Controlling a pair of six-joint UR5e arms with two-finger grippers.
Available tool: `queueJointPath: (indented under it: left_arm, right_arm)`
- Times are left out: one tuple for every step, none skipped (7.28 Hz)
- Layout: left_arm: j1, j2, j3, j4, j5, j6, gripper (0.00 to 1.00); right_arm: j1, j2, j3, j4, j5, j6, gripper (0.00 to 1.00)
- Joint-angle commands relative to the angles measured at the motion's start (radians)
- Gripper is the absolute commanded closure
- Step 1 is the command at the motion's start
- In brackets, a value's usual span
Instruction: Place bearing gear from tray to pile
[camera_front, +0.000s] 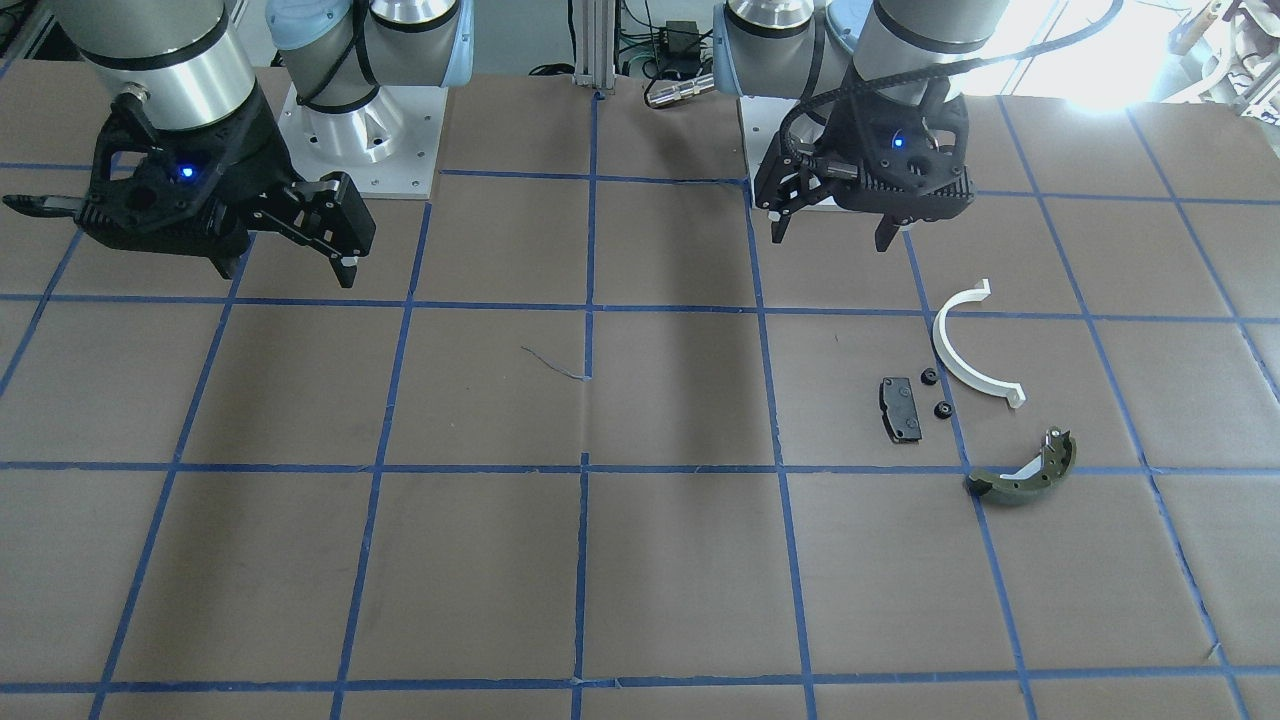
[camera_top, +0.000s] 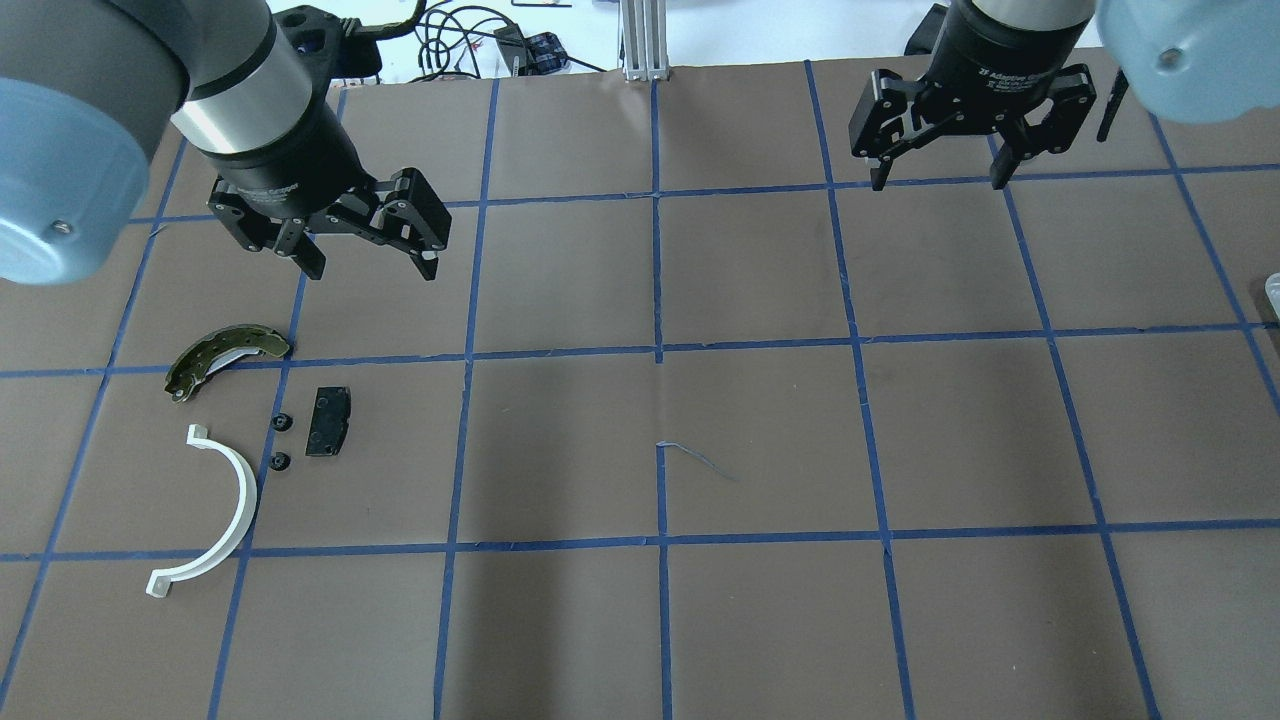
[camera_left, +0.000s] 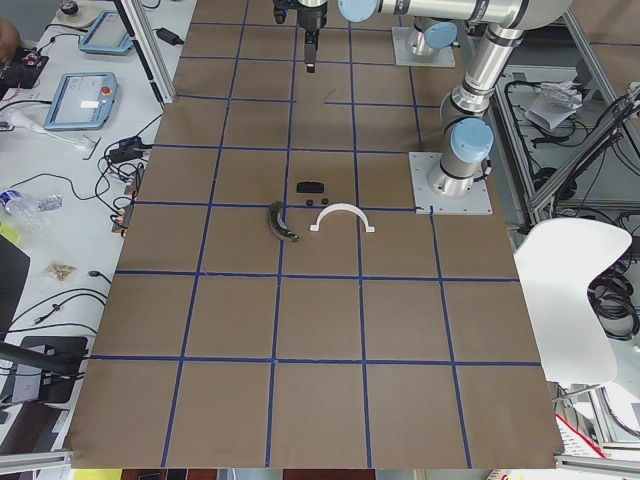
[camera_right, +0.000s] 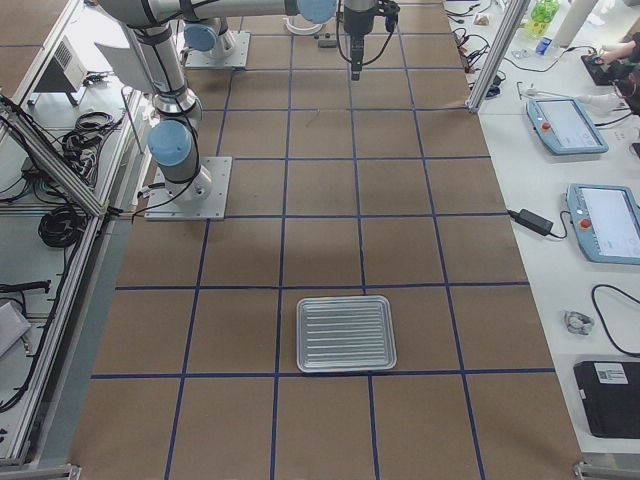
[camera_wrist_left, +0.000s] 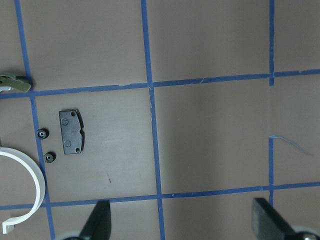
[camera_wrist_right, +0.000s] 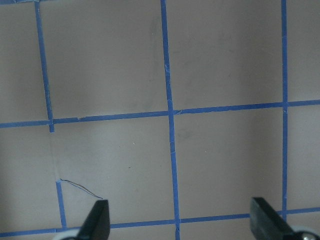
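Note:
The pile lies on the brown table: a white half-ring clip (camera_top: 225, 510), a black rectangular pad (camera_top: 327, 421), an olive-green brake shoe (camera_top: 222, 357) and two small black bearing gears (camera_top: 282, 421) (camera_top: 280, 461). The gears also show in the left wrist view (camera_wrist_left: 42, 133), beside the pad (camera_wrist_left: 72, 132). My left gripper (camera_top: 372, 268) hangs open and empty above the table, just past the pile. My right gripper (camera_top: 937, 183) is open and empty at the far right. The silver ribbed tray (camera_right: 346, 333) shows only in the exterior right view, with nothing visible in it.
Blue tape lines divide the brown table (camera_top: 660, 400) into squares. A thin loose thread (camera_top: 695, 455) lies near the middle. The arm bases (camera_front: 360, 130) stand at the robot's edge. Operator desks with pendants (camera_right: 565, 125) flank the far side.

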Motion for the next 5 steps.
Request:
queueJointPath:
  left_arm:
    - [0.004, 0.009, -0.010, 0.003, 0.029, 0.004, 0.00]
    - [0.004, 0.009, -0.013, 0.003, 0.028, 0.004, 0.00]
    - [0.004, 0.009, -0.015, 0.003, 0.022, 0.004, 0.00]
    - [0.004, 0.008, -0.015, 0.003, 0.019, 0.004, 0.00]
    - [0.004, 0.008, -0.015, 0.003, 0.019, 0.004, 0.00]
  right_arm:
    - [0.000, -0.001, 0.000, 0.007, 0.000, 0.000, 0.00]
    - [0.000, -0.002, 0.001, 0.009, 0.000, 0.000, 0.00]
    - [0.000, -0.002, 0.002, 0.007, 0.001, 0.006, 0.00]
    - [0.000, -0.002, 0.002, 0.006, 0.001, 0.007, 0.00]
    - [0.002, -0.002, 0.002, 0.007, 0.001, 0.009, 0.00]
